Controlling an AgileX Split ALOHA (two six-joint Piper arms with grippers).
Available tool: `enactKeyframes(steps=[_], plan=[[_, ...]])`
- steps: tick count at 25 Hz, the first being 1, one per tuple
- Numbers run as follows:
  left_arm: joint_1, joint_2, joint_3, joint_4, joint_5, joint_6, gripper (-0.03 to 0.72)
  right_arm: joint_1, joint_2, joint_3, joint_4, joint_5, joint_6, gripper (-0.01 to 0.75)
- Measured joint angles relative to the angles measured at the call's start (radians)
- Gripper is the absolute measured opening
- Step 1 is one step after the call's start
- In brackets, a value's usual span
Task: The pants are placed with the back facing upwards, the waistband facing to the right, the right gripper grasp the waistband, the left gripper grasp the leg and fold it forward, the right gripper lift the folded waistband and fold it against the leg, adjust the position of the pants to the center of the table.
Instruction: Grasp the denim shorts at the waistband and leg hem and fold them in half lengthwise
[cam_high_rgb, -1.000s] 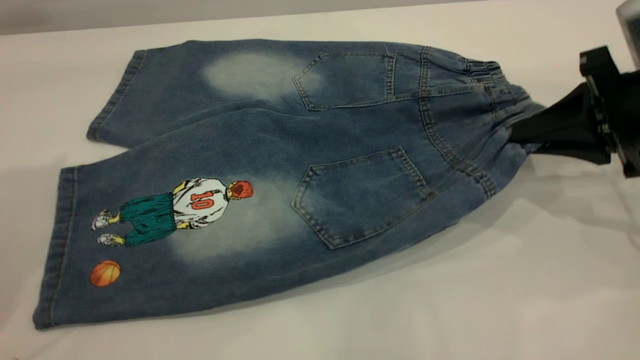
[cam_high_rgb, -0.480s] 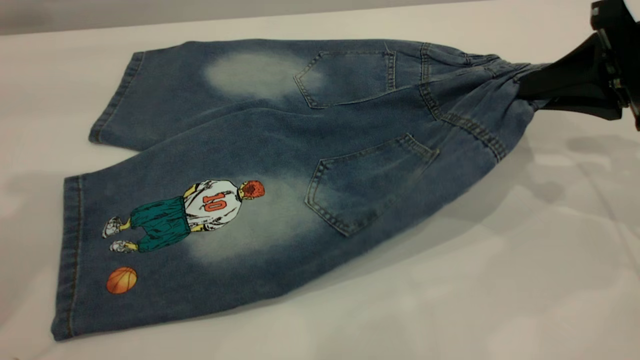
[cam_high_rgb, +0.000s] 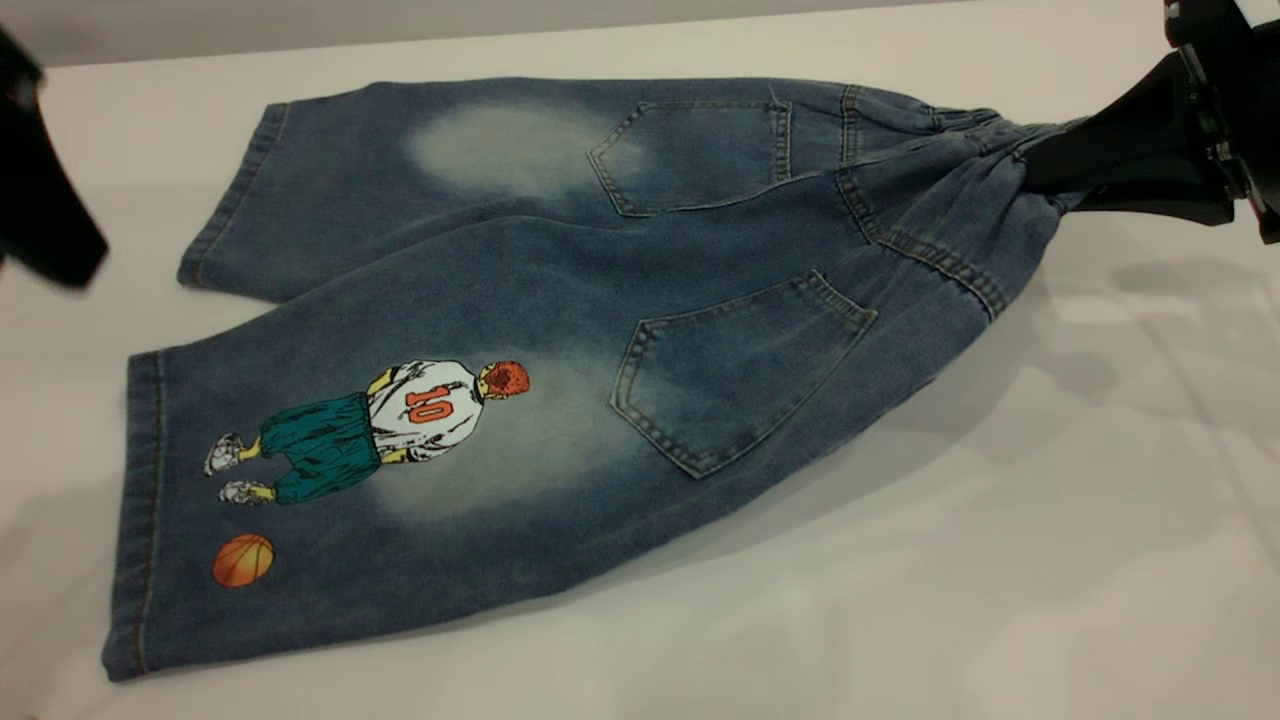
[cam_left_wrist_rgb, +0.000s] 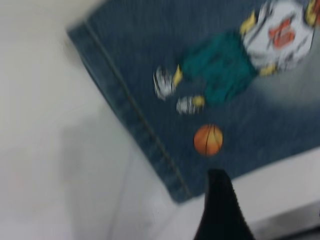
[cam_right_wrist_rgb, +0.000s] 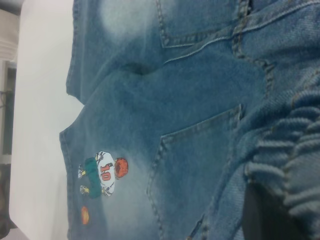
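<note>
The pants (cam_high_rgb: 560, 300) lie back up on the table (cam_high_rgb: 1000, 560), with both back pockets showing. Their waistband (cam_high_rgb: 985, 135) points right and is bunched and lifted off the table. My right gripper (cam_high_rgb: 1035, 168) is shut on it, and the ruffled waistband (cam_right_wrist_rgb: 295, 150) shows at the right edge of the right wrist view. The leg (cam_high_rgb: 330, 470) with the number 10 player and orange basketball lies flat at the near left. My left gripper (cam_high_rgb: 50, 230) hangs above the table's left side, off the pants. In the left wrist view the leg (cam_left_wrist_rgb: 235, 120) and its hem corner are close beneath it.
The plain leg (cam_high_rgb: 400, 170) with a faded patch lies flat at the far side. Bare tabletop runs in front of the pants and to their right. The table's far edge (cam_high_rgb: 500, 35) is just behind the pants.
The right gripper has risen with the waistband, pulling the pants slightly to the right. The left arm has come into view at the left edge.
</note>
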Motion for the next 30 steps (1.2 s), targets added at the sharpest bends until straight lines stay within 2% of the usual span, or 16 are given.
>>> enactKeyframes(steps=[7,14,18,23,27,30], plan=[[0.0,0.041,0.108,0.027,-0.023,0.051,0.419,0.0,0.0,0.0,-0.001,0.0,0.0,0.045],[-0.001,0.13,0.12,0.013,-0.056,0.051,0.419,0.0,0.0,0.0,-0.001,0.0,0.0,0.045],[-0.029,0.211,0.12,0.013,-0.099,0.052,0.419,0.0,0.0,0.0,-0.008,0.0,0.0,0.045],[-0.102,0.319,0.12,0.021,-0.171,0.052,0.419,0.0,0.0,0.0,-0.008,0.0,0.0,0.045],[-0.153,0.404,0.12,0.028,-0.176,0.052,0.419,0.0,0.0,0.0,-0.01,0.0,0.0,0.045],[-0.16,0.439,0.12,0.058,-0.171,0.045,0.419,0.0,0.0,0.0,-0.013,0.0,0.0,0.045]])
